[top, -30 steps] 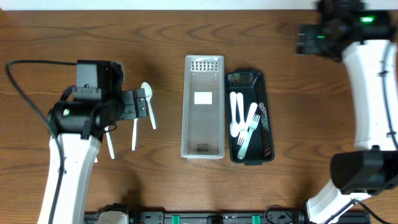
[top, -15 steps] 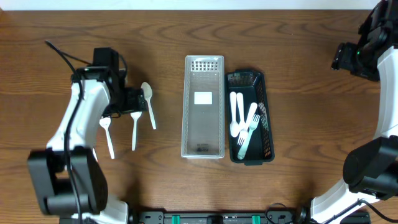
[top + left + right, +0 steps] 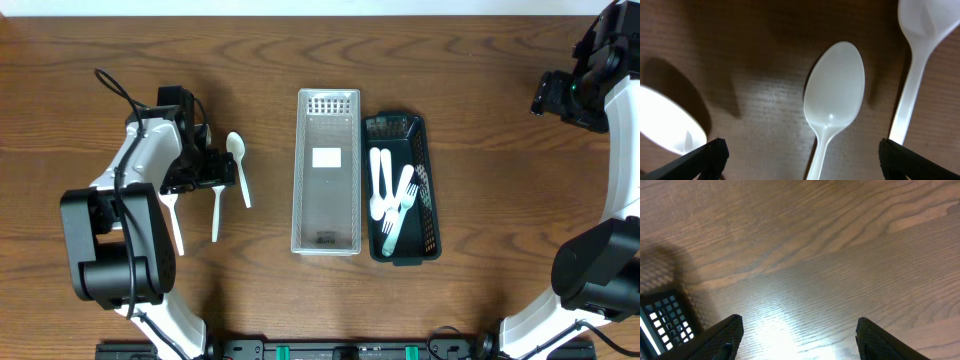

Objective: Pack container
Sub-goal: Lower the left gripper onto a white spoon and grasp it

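Three white plastic spoons lie at the left of the table: one (image 3: 237, 165), one (image 3: 216, 208) and one (image 3: 173, 219). My left gripper (image 3: 205, 168) is open just above the middle spoon (image 3: 832, 107), whose bowl lies between the fingers; a second spoon (image 3: 912, 70) shows at the right edge and a third (image 3: 667, 120) at the left. A clear plastic bin (image 3: 327, 172) stands in the centre, empty but for a white label. A dark mesh bin (image 3: 402, 187) beside it holds white spoons and forks. My right gripper (image 3: 800, 342) is open and empty above bare wood, far right.
A black cable (image 3: 115, 90) loops from the left arm over the table. A corner of the dark mesh bin (image 3: 662, 317) shows at the lower left of the right wrist view.
The left arm has swung in and lowered its gripper over the spoons. The right arm moved right, to the table's far right edge, then held still.
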Controlling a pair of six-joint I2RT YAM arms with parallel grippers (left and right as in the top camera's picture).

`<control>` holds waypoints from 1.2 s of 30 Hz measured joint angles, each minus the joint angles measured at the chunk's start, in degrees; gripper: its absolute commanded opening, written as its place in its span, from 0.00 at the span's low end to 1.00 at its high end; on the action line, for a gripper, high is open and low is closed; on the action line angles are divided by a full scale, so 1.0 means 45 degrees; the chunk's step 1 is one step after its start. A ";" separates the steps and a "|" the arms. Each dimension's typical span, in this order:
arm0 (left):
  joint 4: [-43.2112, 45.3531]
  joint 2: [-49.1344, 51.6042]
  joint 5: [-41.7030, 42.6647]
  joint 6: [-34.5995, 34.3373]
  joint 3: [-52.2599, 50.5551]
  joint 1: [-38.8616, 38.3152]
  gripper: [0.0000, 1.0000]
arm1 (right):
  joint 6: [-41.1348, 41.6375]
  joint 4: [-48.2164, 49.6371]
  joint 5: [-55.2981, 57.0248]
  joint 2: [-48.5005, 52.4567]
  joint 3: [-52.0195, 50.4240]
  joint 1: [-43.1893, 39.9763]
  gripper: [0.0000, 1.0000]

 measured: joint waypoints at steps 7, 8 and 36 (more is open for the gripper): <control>0.0355 0.0398 -0.0005 0.0141 -0.0452 0.0000 0.97 | 0.0000 -0.0034 0.0000 0.0000 0.0000 0.0000 0.75; 0.0340 0.0461 -0.0049 0.0151 -0.0529 0.0000 0.95 | 0.0000 -0.0039 0.0000 0.0000 0.0000 0.0000 0.75; -0.0491 0.0466 -0.0015 0.0223 -0.0641 -0.0010 0.06 | 0.0000 -0.0121 0.0000 0.0000 0.0000 0.0000 0.75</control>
